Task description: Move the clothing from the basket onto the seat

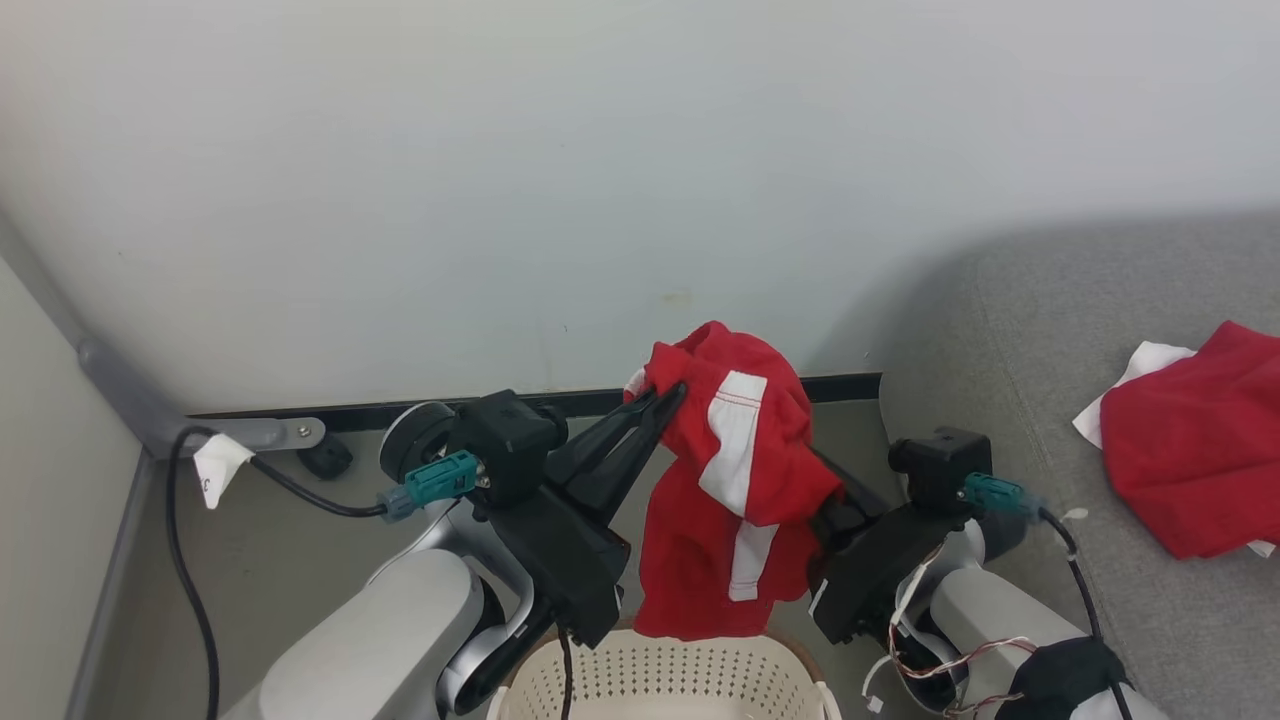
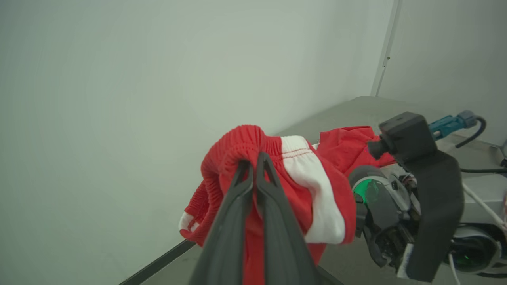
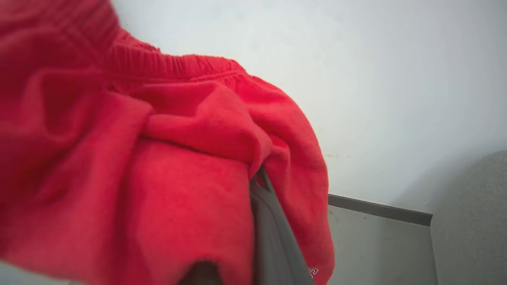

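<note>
just above the basket [image 1: 690, 680], whose cream perforated wall shows at the bottom edge of the head view, a red garment [image 1: 690, 560] with white stripes hangs between the two arms. the left claw [image 1: 668, 398] is closed on its ribbed elastic waistband. in the left wrist view the two dark fingers [image 2: 277, 221] lie pressed almost together, with the gathered red band bunched over their tips. the cloth drapes down from there and its lower hem meets the basket's far rim in the head view; whether it touches i cannot tell. the right claw [image 3: 261, 190] is buried under the same garment. one grey finger [image 3: 273, 245] pokes out from beneath the folds in the right wrist view, and i cannot tell how far that claw is open or whether it grips the cloth. to the robot's right lies the grey seat [image 1: 1040, 330]. on it, well apart from the basket, rests a second red garment [image 1: 1190, 470] with a white edge. behind stands a pale wall [image 1: 600, 150] with a dark skirting strip [image 1: 400, 410] along the floor [image 1: 280, 540].
</note>
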`<state>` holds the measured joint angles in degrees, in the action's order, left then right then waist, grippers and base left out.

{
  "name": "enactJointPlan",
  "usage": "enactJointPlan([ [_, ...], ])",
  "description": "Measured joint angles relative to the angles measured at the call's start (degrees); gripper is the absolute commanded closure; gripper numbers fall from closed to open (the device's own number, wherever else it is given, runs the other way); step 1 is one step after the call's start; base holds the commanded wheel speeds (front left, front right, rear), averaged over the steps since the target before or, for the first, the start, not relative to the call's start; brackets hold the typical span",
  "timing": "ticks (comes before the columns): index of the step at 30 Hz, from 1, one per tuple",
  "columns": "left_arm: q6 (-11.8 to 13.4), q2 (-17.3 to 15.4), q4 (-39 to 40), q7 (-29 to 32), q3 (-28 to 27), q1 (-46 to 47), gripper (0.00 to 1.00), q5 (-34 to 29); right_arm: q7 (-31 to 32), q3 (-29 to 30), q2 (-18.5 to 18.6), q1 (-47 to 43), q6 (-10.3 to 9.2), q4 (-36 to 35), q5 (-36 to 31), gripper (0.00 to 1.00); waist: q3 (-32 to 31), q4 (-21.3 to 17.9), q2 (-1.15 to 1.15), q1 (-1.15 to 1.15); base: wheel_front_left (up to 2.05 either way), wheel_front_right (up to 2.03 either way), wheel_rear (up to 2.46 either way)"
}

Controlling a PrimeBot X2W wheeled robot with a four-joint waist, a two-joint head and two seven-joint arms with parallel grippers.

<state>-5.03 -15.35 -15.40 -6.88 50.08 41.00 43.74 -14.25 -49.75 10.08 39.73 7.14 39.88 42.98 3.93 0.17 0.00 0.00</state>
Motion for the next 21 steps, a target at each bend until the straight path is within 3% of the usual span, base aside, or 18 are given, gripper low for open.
enactJointPlan([
  [17, 1.02, -2.25, -0.63, -1.53, -0.37, -4.41, 1.0, 0.34, -0.02, 8.56, -0.42, -0.36, 0.0, -5.9, 1.98, 1.0, -0.57, -0.42, 0.0, 0.0, 0.0, 0.0, 0.0],
  [18, 1.02, -2.33, -0.59, -1.88, -0.53, -4.73, 0.86, 0.87, -0.02, 8.89, -0.44, -0.42, 0.0, -6.21, 1.98, 1.0, -0.62, -0.4, 0.0, 0.0, 0.0, 0.0, 0.0],
  [19, 1.02, -2.36, -0.59, -1.88, -0.58, -5.1, 0.63, 1.36, -0.02, 9.22, -0.46, -0.46, 0.0, -6.45, 1.98, 1.0, -0.67, -0.37, 0.0, 0.0, 0.0, 0.0, 0.0],
  [20, 1.04, -2.36, -0.57, -1.93, -0.59, -5.38, 0.16, 1.65, -0.02, 9.62, -0.48, -0.56, 0.0, -6.71, 1.98, 1.0, -0.73, -0.34, 0.0, 0.0, 0.0, 0.0, 0.0],
  [21, 1.07, -2.37, -0.53, -2.33, -0.64, -5.64, 0.0, 1.76, -0.02, 9.99, -0.52, -0.7, 0.0, -7.02, 1.98, 1.0, -0.78, -0.33, 0.0, 0.0, 0.0, 0.0, 0.0],
])
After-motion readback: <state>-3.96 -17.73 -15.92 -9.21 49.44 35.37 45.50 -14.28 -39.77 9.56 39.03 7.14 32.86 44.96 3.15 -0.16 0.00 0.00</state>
